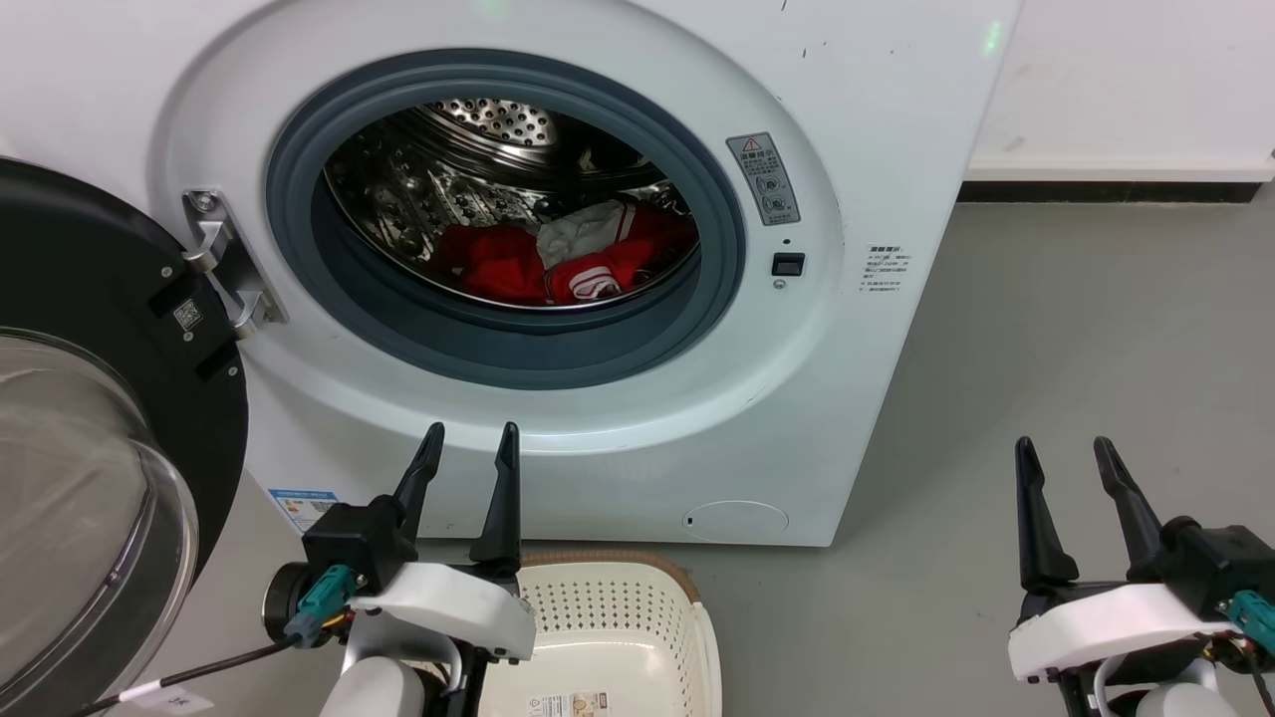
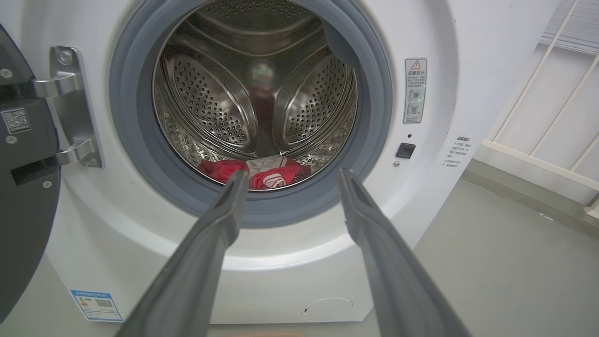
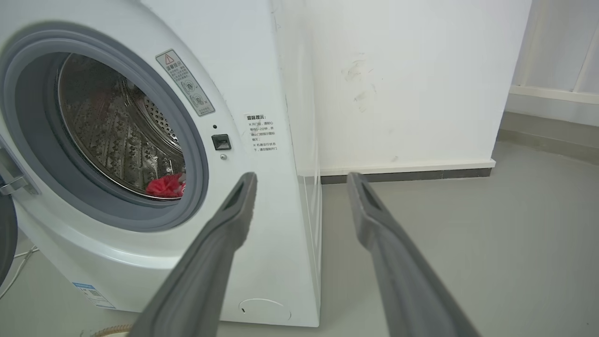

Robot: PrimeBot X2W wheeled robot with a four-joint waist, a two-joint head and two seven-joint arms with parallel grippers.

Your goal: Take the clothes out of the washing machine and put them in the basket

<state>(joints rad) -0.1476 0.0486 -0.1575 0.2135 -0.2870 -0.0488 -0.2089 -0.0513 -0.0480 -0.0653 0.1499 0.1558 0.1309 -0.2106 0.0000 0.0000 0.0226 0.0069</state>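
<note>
Washing machine [image 1: 877,149]: white front-loader standing on a grey floor [image 1: 1076,349], its front facing the robot.

Door [image 1: 90,418]: round, black-rimmed glass, swung fully open to the left on a metal hinge [image 1: 224,264].

Door ring [image 1: 518,349]: grey rubber, fully exposed around the opening.

Drum [image 1: 448,189]: perforated steel, interior visible through the opening.

Basket [image 1: 637,617]: cream-white perforated plastic with a brown rim, on the floor just in front of the machine's lower front panel. The left arm partly covers it. A paper label [image 1: 568,705] lies on its base. No garment is visible in the part that shows.

Clothes [image 1: 558,264]: red garments with white stripes and a white panel, bunched in a heap at the bottom of the drum, towards its front lip.

Left gripper [image 1: 473,430]: fingers parted, nothing between them. It is held in front of the machine below the opening and above the basket's left rear corner, apart from the clothes.

Right gripper [image 1: 1063,445]: fingers parted and empty, held over bare floor to the right of the machine, well apart from basket and clothes.

Warning sticker [image 1: 763,179]: grey, fixed to the front panel right of the ring.
</note>
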